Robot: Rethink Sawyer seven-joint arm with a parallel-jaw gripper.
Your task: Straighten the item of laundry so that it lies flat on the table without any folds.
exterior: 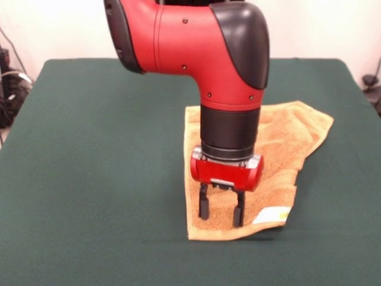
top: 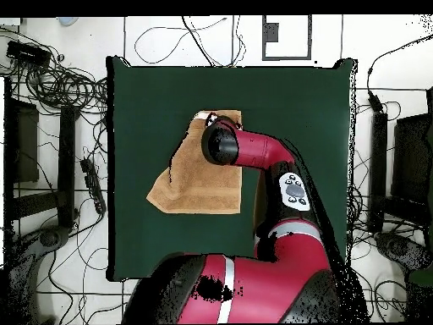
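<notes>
From the front, the red and black arm (exterior: 229, 71) comes down from the top of the picture and ends in the gripper (exterior: 221, 213), which points down at a slight tilt over the orange-tan towel (exterior: 286, 140). The two black fingers (exterior: 203, 205) stand apart with a clear gap between them, holding nothing; their tips sit at or just above the terry cloth, and whether they touch it cannot be told. The gripper is over the towel's near part, close to the near edge, with the small white care tag (exterior: 272, 215) just beside it toward the picture's right. The towel lies on the dark green surface (exterior: 89, 167), right of the middle, with its right side folded so that edge runs on a slant.

From overhead, the arm's wrist (top: 221, 144) covers the gripper, so its fingers are hidden here. The wrist sits over the towel's (top: 199, 182) upper part, near the top edge. The towel spreads down and to the left from there, lying in the upper middle of the surface (top: 313, 110).
</notes>
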